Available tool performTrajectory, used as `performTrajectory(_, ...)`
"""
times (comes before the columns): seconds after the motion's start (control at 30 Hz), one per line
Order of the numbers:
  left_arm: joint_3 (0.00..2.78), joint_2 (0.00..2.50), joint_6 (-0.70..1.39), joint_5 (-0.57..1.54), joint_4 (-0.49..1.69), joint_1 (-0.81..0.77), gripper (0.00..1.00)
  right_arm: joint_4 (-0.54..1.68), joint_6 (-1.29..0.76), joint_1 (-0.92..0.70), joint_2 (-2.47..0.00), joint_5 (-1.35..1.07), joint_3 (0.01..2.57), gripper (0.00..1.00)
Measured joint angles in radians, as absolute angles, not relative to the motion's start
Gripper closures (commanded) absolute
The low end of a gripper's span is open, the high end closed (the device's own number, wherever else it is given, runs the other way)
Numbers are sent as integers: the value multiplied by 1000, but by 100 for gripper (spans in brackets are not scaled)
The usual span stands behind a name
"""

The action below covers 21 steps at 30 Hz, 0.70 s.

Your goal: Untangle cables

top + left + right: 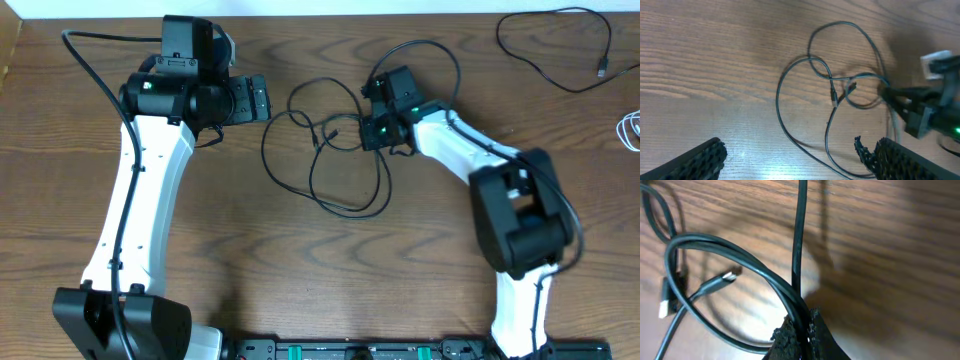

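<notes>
Task partway, by look: one black cable (pixel 556 48) lies apart at bench (pixel 250 250) far right, white cable (pixel 630 130) at right edge. Tangled cables (pixel 330 160) mid-bench, loops crossed, plugs inside: left to do. Right gripper (pixel 801 325) clenched on black loop at tangle's right side. Left gripper (pixel 797 162) spread wide, empty, just left of tangle.

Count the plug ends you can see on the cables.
3. Two plug ends lie close together inside the central black cable tangle; one ends the separate black cable at top right. Others may be hidden, and the white cable leaves frame.
</notes>
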State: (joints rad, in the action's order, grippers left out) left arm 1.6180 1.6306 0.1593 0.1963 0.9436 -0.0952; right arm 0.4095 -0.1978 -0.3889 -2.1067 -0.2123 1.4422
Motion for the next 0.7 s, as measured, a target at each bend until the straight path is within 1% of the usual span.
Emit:
performTrajectory(0.1, 1618, 1631, 159, 196, 943, -95, 5, 486, -199, -357, -1971, -210, 1429, 99)
performTrajectory(0.2, 1618, 1631, 159, 196, 944, -95, 4, 537, -201, -303, -1774, -211, 1430, 99)
performTrajectory(0.3, 1618, 1631, 159, 196, 943, -95, 5, 592, -202, -231, -1549, -208, 1434, 99)
performTrajectory(0.47, 1618, 1631, 159, 196, 938, -95, 5, 647, -215, -104, -1240, -206, 1440, 99)
performTrajectory(0.7, 1618, 1631, 159, 196, 936, -95, 5, 730, -279, 50, -918, -178, 1473, 99)
